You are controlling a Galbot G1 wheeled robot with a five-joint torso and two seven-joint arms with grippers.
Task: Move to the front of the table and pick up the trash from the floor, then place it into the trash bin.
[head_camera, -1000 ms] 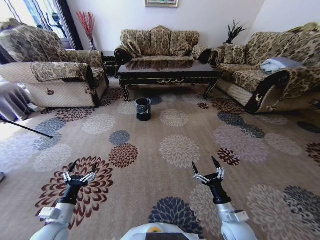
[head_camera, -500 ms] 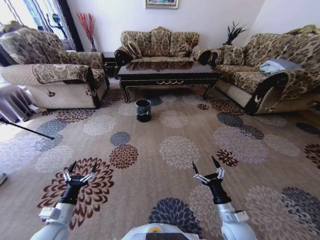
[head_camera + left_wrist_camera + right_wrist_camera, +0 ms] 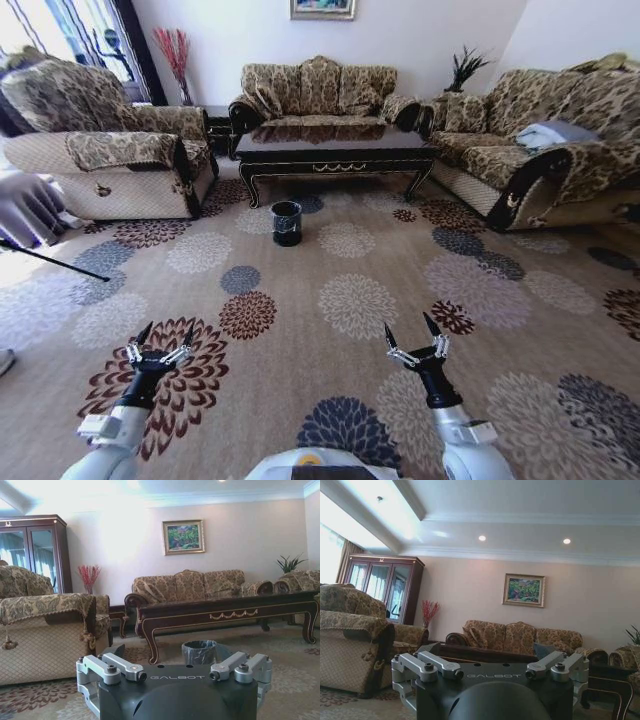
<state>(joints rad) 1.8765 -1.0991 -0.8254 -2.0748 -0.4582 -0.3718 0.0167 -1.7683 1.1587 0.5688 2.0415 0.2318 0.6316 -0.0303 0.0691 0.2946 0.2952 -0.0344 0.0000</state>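
Observation:
The glossy dark table [image 3: 333,155] with gold trim stands far ahead, in front of the back sofa. On the flowered carpet floor [image 3: 350,300] just before it sits the small black trash bin [image 3: 287,221]. The left wrist view shows the trash bin [image 3: 199,651] in front of the table [image 3: 225,611]. The trash is out of view. My left gripper [image 3: 160,337] and right gripper [image 3: 413,332] hover low over the carpet close to me, both open with nothing between their fingers.
A patterned armchair [image 3: 110,150] stands at the left, a sofa [image 3: 320,85] at the back and another sofa [image 3: 540,140] at the right. A thin black rod [image 3: 50,258] and grey cloth [image 3: 25,205] lie at the far left. Open carpet stretches to the bin.
The whole picture has shifted slightly, so the camera has moved a little relative to the table. Both arms hold the same pose.

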